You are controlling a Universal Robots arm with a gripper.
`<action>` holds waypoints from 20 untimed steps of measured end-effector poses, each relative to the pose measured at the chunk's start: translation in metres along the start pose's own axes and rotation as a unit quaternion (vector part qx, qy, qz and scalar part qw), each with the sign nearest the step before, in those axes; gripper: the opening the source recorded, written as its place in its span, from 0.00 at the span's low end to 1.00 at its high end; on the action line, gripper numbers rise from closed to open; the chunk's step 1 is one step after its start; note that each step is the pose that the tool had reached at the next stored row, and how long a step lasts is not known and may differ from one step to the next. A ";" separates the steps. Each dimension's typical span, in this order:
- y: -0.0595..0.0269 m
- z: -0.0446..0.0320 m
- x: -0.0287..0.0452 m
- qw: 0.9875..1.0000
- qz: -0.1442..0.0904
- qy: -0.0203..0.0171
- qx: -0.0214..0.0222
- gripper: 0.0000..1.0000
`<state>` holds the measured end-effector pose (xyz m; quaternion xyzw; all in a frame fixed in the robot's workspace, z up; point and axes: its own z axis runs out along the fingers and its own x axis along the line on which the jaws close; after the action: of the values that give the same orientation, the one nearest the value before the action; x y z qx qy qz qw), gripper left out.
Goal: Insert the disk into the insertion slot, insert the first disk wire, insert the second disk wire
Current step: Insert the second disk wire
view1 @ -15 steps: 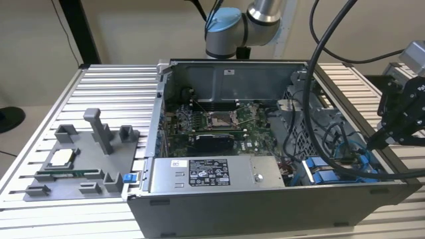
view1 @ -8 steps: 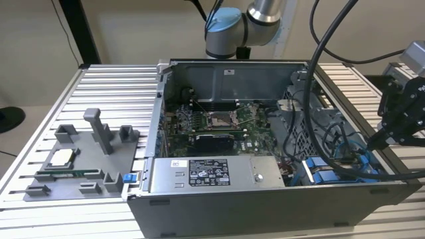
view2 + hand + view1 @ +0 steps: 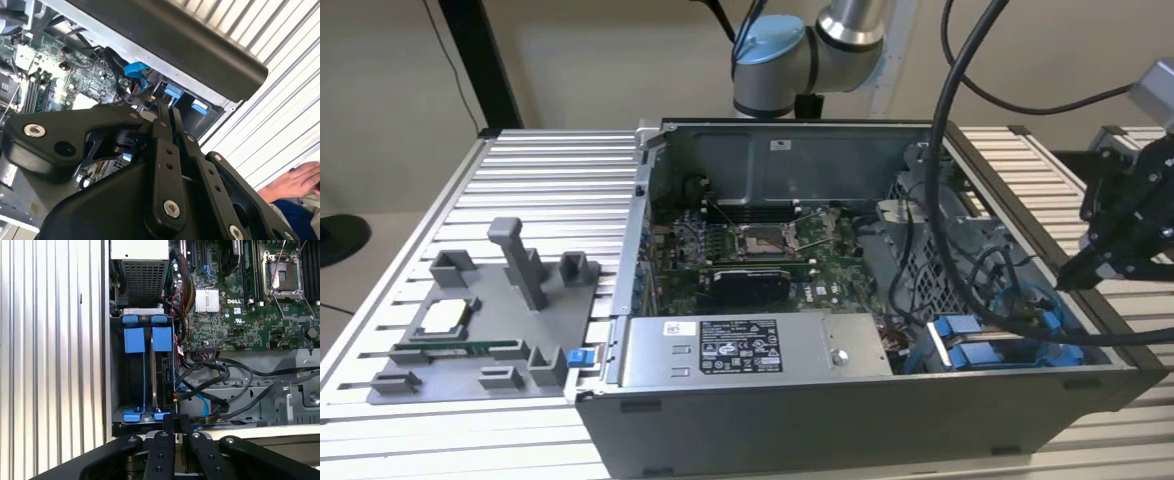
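With its fingers drawn together on nothing, the gripper (image 3: pixel 171 422) hangs just outside the computer case's (image 3: pixel 854 420) corner. Beside its tips, inside that corner, the disk (image 3: pixel 163 375) stands seated in the insertion slot (image 3: pixel 142 375).

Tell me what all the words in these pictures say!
Sticker on the silver box: print too small to read.
Small label on the case's back wall: too small.
White marks on the board: "DELL"; the rest too tiny to quote.
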<state>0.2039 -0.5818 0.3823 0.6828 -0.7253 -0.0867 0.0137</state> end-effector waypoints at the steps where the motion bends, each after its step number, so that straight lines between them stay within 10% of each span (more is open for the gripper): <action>1: 0.0027 -0.0013 0.0000 1.000 0.000 -0.002 0.000 0.00; 15: 0.0500 0.0005 0.0025 1.000 0.004 -0.007 0.000 0.00; 20: 0.0607 0.0030 0.0040 1.000 0.001 -0.009 0.027 0.00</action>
<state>0.1432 -0.5822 0.3877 0.6815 -0.7281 -0.0732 -0.0110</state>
